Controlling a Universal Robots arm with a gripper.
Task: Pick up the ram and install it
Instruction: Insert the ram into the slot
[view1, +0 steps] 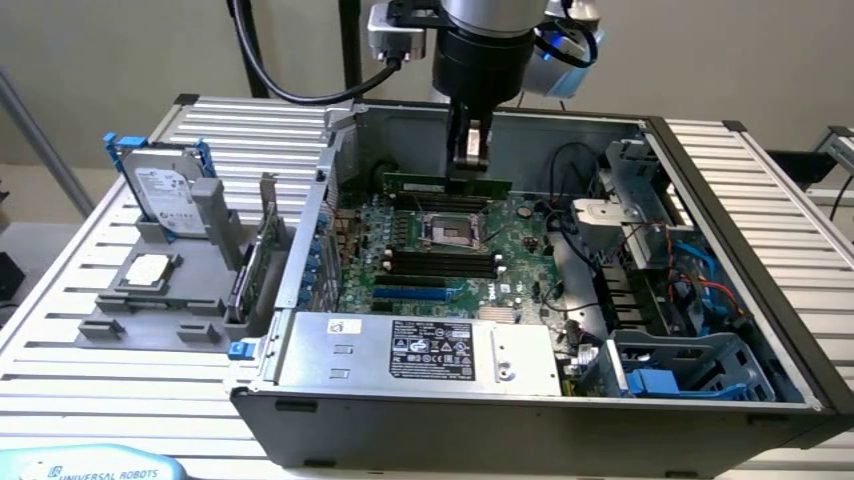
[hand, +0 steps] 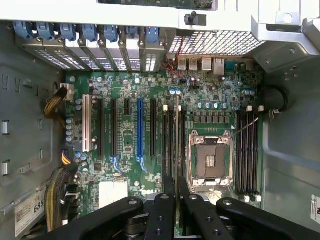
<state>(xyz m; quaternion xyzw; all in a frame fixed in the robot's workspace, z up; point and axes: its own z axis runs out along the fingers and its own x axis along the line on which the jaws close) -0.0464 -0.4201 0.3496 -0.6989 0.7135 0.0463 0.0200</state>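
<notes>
Tool (hand: 176, 189) sitting closest to wrist camera, fingers closed narrowly on ram (hand: 177, 130), gripping it edge-on.

Reading exterior view from its left:
- hard drive (view1: 170, 188) standing in rack on worktop (view1: 60, 310), well apart
- ram hanging level inside case (view1: 534, 395), above motherboard (view1: 514, 240)
- cables (view1: 694, 285) lying toward right

Wrist view showing ram lining up along memory slots (hand: 165, 142) beside processor socket (hand: 210, 161), not seated.

Risks, judging: stick going down tilted or offset, jamming on slot latches or striking socket; thin grip slipping.
</notes>
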